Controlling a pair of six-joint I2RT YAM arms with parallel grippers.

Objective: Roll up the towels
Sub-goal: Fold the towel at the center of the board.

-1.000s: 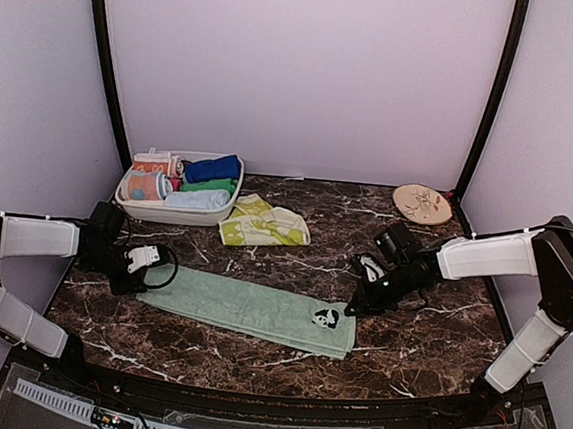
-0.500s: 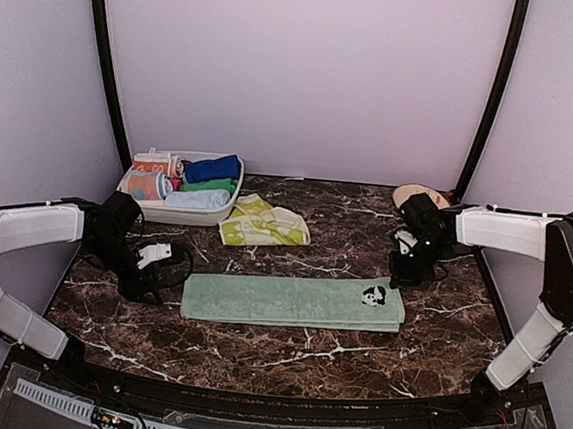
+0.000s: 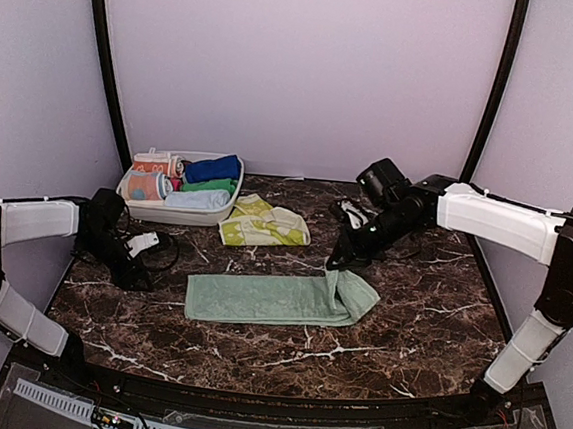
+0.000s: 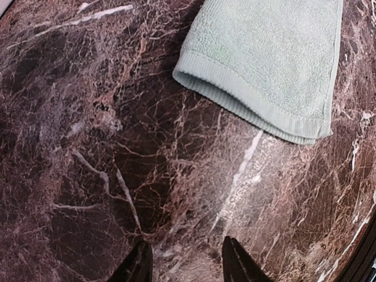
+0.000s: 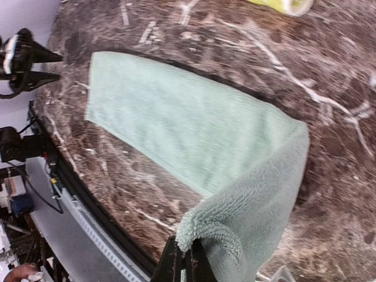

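A pale mint green towel (image 3: 269, 298) lies stretched across the marble table. My right gripper (image 3: 336, 263) is shut on its right end and holds that end lifted and folded back to the left; the pinched edge (image 5: 202, 232) shows in the right wrist view. My left gripper (image 3: 145, 280) is open and empty just left of the towel's left end (image 4: 264, 64), apart from it, low over the table. A yellow-green patterned towel (image 3: 261, 222) lies crumpled behind. A royal blue towel (image 3: 213, 168) sits rolled in the white bin (image 3: 181, 212).
The white bin at the back left holds several rolled towels. The round beige plate at the back right is hidden behind my right arm. Purple walls with black posts enclose the table. The table's near edge (image 5: 88, 194) runs close to the towel.
My right gripper lifted the towel's right end and carried it left and back, folding it over and hiding the panda patch. My left gripper drew back left, away from the towel.
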